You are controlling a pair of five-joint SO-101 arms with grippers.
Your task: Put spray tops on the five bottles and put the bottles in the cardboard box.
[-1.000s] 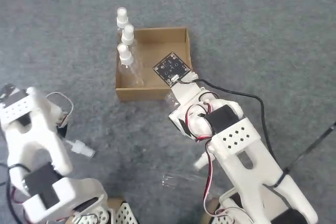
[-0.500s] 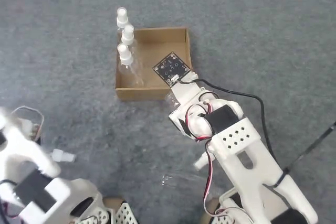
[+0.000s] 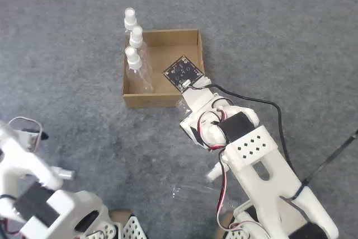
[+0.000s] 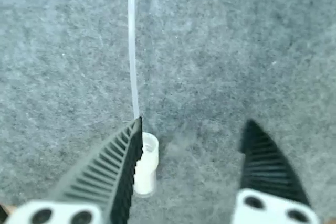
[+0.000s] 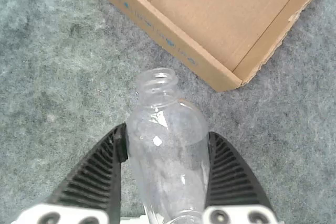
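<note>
Over grey carpet [image 3: 279,37], right pincer [image 5: 167,132] tight around capless bottle [image 5: 164,153].

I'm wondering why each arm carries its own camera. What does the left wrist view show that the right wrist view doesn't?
Left wrist view, not the right: a white spray top with a long thin tube, lying by the open left pincer. Right wrist view, not the left: a clear, topless bottle clamped in the right pincer, with a corner of the cardboard box just past its neck. Both: the grey carpet underneath.
</note>
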